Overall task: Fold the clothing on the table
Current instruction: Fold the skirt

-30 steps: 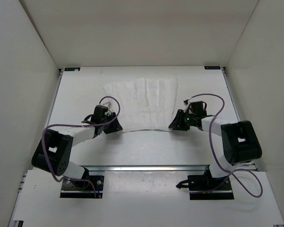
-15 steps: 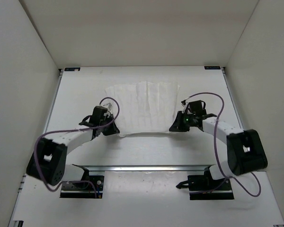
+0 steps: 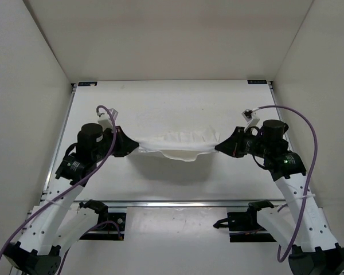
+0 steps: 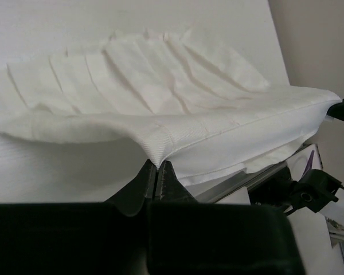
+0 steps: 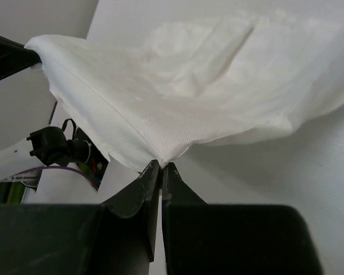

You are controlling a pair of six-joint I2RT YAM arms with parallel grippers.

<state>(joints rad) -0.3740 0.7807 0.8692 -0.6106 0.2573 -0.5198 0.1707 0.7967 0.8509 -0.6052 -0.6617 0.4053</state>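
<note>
The white clothing (image 3: 180, 144) hangs stretched between my two grippers above the white table (image 3: 160, 103), sagging in the middle, its shadow on the table below. My left gripper (image 3: 134, 144) is shut on the garment's left corner; the left wrist view shows the jaws (image 4: 157, 165) pinching a hemmed edge of the clothing (image 4: 178, 97), whose pleated rest trails away. My right gripper (image 3: 219, 148) is shut on the right corner; in the right wrist view its tips (image 5: 161, 165) clamp the fabric (image 5: 206, 86).
Metal rails (image 3: 178, 202) run along the table's near edge, with both arm bases (image 3: 100, 223) (image 3: 249, 222) just in front. White walls close in on the left, right and back. Purple cables loop over each wrist.
Both grippers closed on the near corners of the flat garment, then rose and moved apart, lifting its near edge off the table and drawing the cloth taut.
</note>
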